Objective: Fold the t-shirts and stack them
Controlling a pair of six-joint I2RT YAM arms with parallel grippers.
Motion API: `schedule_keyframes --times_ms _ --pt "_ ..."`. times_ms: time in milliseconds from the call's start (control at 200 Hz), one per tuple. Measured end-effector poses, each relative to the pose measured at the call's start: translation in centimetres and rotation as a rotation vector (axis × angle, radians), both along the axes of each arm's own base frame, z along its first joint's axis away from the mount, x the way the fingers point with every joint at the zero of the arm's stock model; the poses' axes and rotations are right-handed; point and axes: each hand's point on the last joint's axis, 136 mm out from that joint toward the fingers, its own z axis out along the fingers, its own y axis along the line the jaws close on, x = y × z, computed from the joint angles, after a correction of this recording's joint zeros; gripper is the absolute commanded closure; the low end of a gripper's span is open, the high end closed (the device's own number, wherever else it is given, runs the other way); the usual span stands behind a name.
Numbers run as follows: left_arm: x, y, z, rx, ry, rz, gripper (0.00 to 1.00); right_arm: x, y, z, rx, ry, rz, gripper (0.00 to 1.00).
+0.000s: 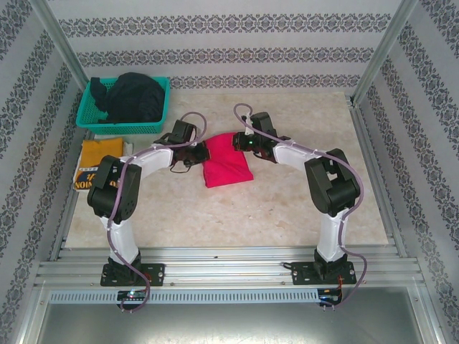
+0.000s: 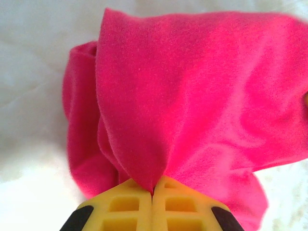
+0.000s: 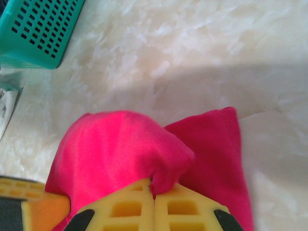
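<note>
The pale marble-patterned table (image 1: 287,208) takes up most of the enclosure, and the two arms curve in over it from the near edge. The left arm (image 1: 118,190) and right arm (image 1: 330,183) bend toward each other and meet near the middle.

In the far left corner sits a teal mesh basket (image 1: 122,127) with a heap of dark t-shirts (image 1: 133,97) piled inside it. Just in front of the basket, at the table's left edge, a mustard-yellow t-shirt (image 1: 97,161) lies flat, its black lettering partly showing beside the left arm.

The red t-shirt (image 1: 226,161) is at the centre of the table between the two wrists, folded into a roughly rectangular panel, its near part spread on the table and its far part held up.

Both hands have it. The left gripper (image 2: 153,190) is closed tight, yellow fingers pressed together, with a pinch of red cloth drawn into the seam between them. The right gripper (image 3: 154,190) does the same at the other side: fingers together, a fold of the red fabric caught at the tips. Behind it, table and a corner of the basket are in sight.
</note>
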Motion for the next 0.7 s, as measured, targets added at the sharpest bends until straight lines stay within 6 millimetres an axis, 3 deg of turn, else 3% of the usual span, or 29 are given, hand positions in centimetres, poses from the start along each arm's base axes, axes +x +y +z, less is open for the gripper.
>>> schedule_keyframes --times_ms 135,215,335,400,525,565,590,704 --pt "-0.9 1.0 -1.9 0.031 0.024 0.029 1.0 1.2 0.6 -1.2 -0.012 0.009 0.007 0.96" --pt "-0.8 1.5 -2.2 0.039 0.019 0.046 0.92 1.8 1.0 -2.4 -0.022 0.025 0.016 0.89" --pt "-0.1 2.3 -2.5 0.041 0.011 0.079 0.7 2.5 0.9 -4.0 -0.036 0.049 0.017 0.52" --pt "-0.2 2.7 -2.9 0.047 0.017 0.091 0.55 2.5 0.4 -4.3 -0.042 0.053 0.013 0.4" --pt "-0.3 3.2 -3.1 0.058 0.014 0.103 0.29 2.1 -0.4 -3.3 -0.058 0.012 0.012 0.32" --pt "-0.3 3.3 -2.7 0.063 0.003 0.11 0.26 1.7 -0.9 -2.7 -0.068 -0.002 0.01 0.32" --pt "-0.2 3.4 -2.3 0.068 -0.007 0.111 0.17 1.4 -1.2 -2.3 -0.074 -0.011 0.005 0.32" --pt "-0.2 4.0 0.0 0.095 -0.054 0.122 0.16 0.6 -2.0 0.5 -0.084 -0.074 -0.002 0.34"
